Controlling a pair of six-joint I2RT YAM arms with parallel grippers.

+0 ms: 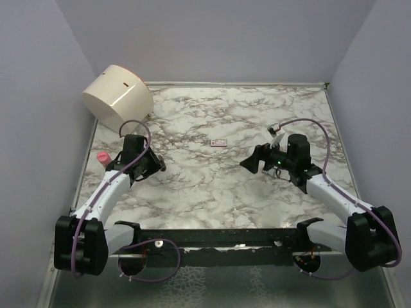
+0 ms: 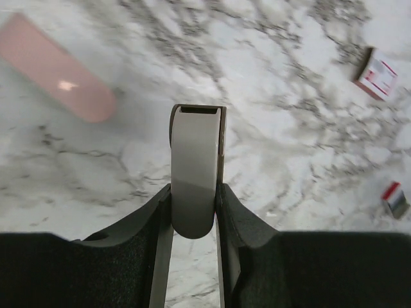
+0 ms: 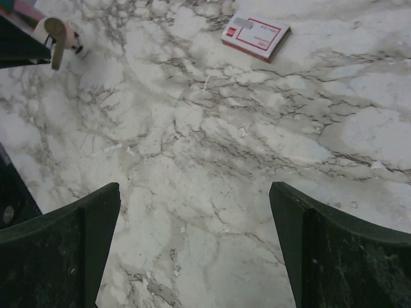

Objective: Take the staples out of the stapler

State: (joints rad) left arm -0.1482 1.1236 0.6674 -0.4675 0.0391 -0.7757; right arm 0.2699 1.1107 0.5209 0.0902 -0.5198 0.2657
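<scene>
My left gripper is shut on the stapler's silvery-white metal part, which sticks out forward between the fingers above the marble table. A blurred pink rounded bar shows at the upper left of the left wrist view; I cannot tell whether it joins the metal part. The stapler also shows in the right wrist view, with a bit of pink at its side. My right gripper is open and empty over bare marble, right of centre in the top view. The left gripper is at the left. No staples strip shows.
A flat red and white rectangular box lies mid-table, also in both wrist views. A big cream drum lies at the back left corner. A pink object sits beside the left arm. A small red and grey piece lies on the marble.
</scene>
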